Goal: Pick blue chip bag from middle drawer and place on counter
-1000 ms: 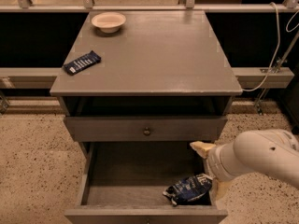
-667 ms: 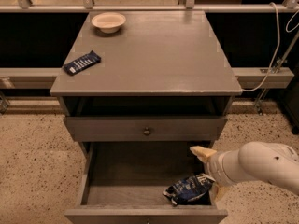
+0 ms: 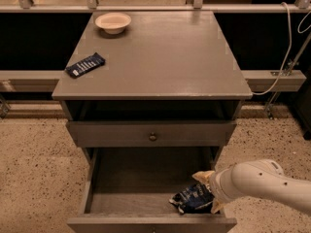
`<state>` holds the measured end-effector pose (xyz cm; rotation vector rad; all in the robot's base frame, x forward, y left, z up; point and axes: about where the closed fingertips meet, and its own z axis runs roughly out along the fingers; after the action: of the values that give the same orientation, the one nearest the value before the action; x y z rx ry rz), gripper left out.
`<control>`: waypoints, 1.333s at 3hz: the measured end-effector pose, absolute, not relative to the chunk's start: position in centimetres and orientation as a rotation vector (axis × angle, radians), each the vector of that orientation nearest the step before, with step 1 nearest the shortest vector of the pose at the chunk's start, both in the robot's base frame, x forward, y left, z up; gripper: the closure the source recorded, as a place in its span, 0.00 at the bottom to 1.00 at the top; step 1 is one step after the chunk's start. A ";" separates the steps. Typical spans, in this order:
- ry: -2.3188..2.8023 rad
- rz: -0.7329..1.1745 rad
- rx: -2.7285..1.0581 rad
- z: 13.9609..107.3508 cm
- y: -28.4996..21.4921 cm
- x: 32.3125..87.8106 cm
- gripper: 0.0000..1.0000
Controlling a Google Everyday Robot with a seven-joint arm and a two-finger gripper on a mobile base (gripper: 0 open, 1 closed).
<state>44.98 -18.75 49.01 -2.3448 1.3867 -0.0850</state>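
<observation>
The blue chip bag point(image 3: 191, 198) lies crumpled at the front right of the middle drawer point(image 3: 131, 188), which is pulled out. My gripper point(image 3: 210, 192) reaches into the drawer from the right on a white arm point(image 3: 262, 181). It is open, with one tan fingertip point(image 3: 203, 175) behind the bag's right end and the other in front of it, close to the bag. The counter point(image 3: 165, 57) is the grey top of the cabinet, above and behind.
A flat dark blue bar wrapper point(image 3: 85, 64) lies at the counter's left edge. A cream bowl point(image 3: 112, 22) stands at its back left. A shut drawer with a round knob point(image 3: 152, 136) sits above the open one. A white cable point(image 3: 284, 42) hangs at the right.
My gripper has moved down and slightly left, lower into the drawer, and now sits around the bag's right end. The bag has not moved.
</observation>
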 end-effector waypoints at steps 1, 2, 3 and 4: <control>1.394 -0.078 -2.402 46.7 -18.5 45.6 0.17; 1.399 -0.076 -2.433 45.9 -18.2 46.1 0.17; 1.400 -0.062 -2.445 44.5 -17.3 47.0 0.20; 1.399 -0.051 -2.446 43.6 -16.7 47.5 0.20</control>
<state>47.45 -16.70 43.63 -2.4460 1.3990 -0.0514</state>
